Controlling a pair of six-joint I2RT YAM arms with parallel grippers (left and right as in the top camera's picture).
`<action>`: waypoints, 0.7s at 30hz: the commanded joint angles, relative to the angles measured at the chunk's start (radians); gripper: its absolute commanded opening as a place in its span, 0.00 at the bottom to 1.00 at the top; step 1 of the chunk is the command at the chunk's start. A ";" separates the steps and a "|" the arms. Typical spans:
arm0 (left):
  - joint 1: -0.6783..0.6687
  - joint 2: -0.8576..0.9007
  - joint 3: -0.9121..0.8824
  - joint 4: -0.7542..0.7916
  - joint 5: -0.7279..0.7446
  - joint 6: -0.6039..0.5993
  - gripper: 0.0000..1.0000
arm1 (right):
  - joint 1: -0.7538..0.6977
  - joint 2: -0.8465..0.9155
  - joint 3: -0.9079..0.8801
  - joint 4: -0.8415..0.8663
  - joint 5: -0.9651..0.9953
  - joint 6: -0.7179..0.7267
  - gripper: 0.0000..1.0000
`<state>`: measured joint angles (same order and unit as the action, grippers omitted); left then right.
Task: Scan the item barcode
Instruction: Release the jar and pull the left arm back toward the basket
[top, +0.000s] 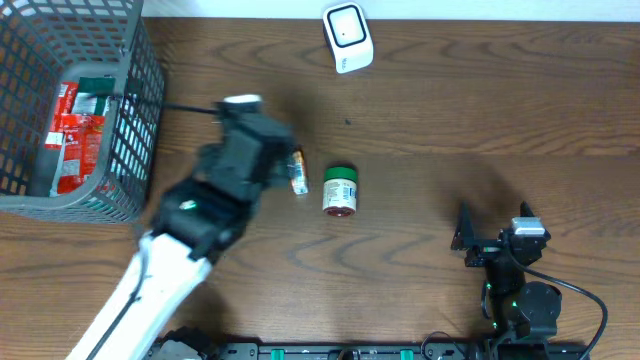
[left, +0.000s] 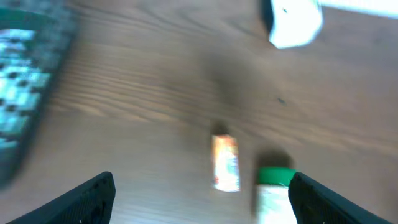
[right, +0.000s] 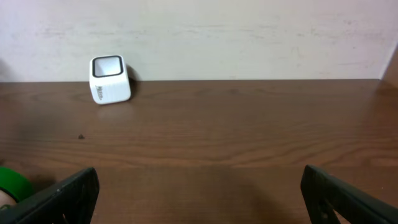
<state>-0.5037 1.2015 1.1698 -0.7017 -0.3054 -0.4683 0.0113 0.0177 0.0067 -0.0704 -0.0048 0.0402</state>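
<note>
My left claw (left: 202, 196), released and empty, should centre on the small packet (left: 225, 163) to its right, avoiding the green-capped jar (left: 272, 186) at its 4 o'clock.

Mock shop checkout, shown by barcode scanner (top: 347, 37) and wire shopping basket (top: 146, 92).

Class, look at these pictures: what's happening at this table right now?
The left hand hovers open close to a small orange packet and a green-lidded jar lying mid-table, holding nothing. The right hand sits open and empty near the front edge. The white scanner stands at the far edge; a wire basket of red packets is on the left. No item is picked up yet.
</note>
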 joint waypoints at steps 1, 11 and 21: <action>0.130 -0.089 0.014 -0.039 -0.025 0.031 0.89 | -0.008 -0.004 -0.002 -0.004 -0.004 -0.004 0.99; 0.314 -0.198 0.014 -0.106 -0.025 0.102 0.89 | -0.008 -0.004 -0.002 -0.004 -0.004 -0.004 0.99; 0.315 -0.174 0.014 -0.107 -0.025 0.101 0.89 | -0.008 -0.004 -0.002 -0.004 -0.004 -0.004 0.99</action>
<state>-0.1925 1.0180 1.1698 -0.8051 -0.3202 -0.3859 0.0113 0.0177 0.0067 -0.0708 -0.0048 0.0402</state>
